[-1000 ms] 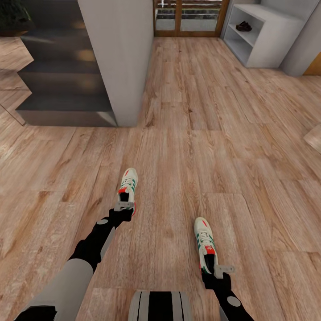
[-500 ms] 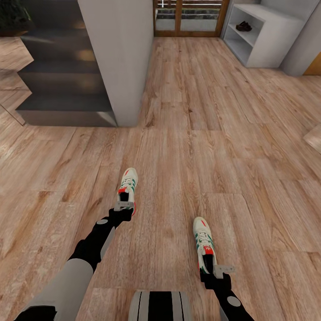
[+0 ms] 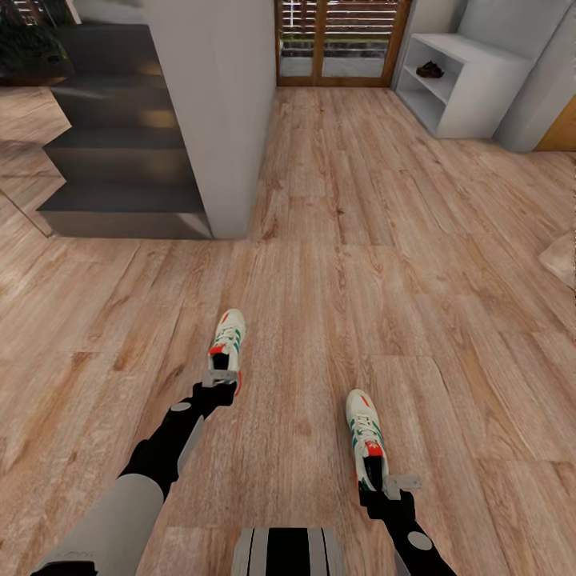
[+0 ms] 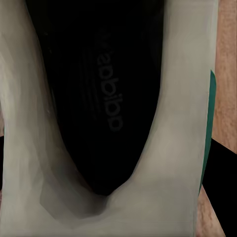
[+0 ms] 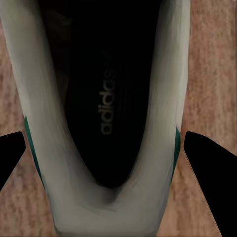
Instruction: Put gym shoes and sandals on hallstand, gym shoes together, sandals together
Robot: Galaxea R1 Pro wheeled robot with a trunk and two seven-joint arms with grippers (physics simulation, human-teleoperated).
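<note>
While we face down the corridor:
floor: the corridor floor lies ahead of us
rack: hallstand far right, sandal shelved
left: our left gripper clamps left gym shoe
right: our right gripper clamps right gym shoe

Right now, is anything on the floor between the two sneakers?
No. In the head view, only bare wood floor lies between the left sneaker and the right sneaker.
</note>
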